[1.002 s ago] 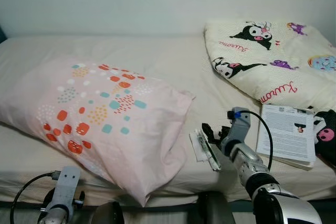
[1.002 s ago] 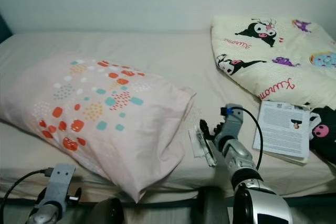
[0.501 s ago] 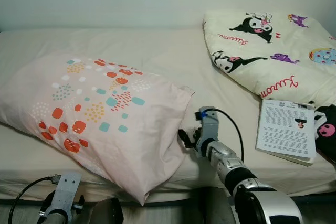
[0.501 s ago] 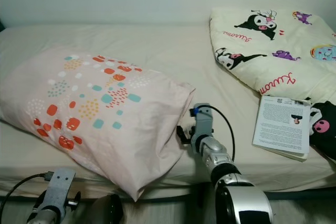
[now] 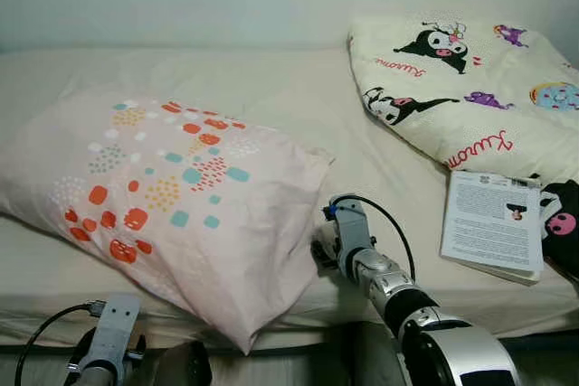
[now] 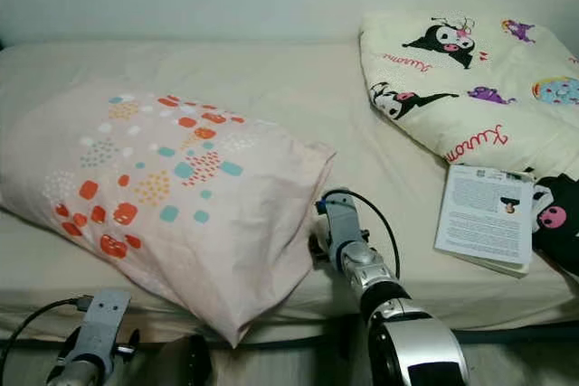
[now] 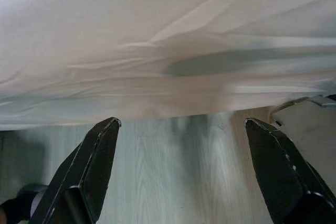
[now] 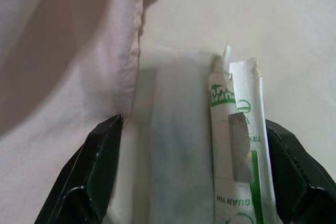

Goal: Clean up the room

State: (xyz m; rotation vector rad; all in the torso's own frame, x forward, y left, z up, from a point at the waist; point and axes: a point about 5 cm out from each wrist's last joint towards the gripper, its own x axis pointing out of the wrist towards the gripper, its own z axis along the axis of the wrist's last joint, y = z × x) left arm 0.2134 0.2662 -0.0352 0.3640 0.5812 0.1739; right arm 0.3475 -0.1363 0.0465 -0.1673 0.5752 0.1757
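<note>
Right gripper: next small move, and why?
Probably ease straight down and close. The right gripper is open, its fingers straddling the white-and-green wrapper lying flat on the bed sheet beside the pillow edge; nothing is gripped yet.

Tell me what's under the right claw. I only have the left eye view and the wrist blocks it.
Observer: The right claw is open over a white packet with green print, lying flat on the sheet.
Operator: Packet against the pillow?
Observer: No, a clear wrapper lies between it and the pillow seam.
Operator: Left claw?
Observer: The left claw is open, hanging low and facing the sheet's draped edge above a wood floor.
</note>
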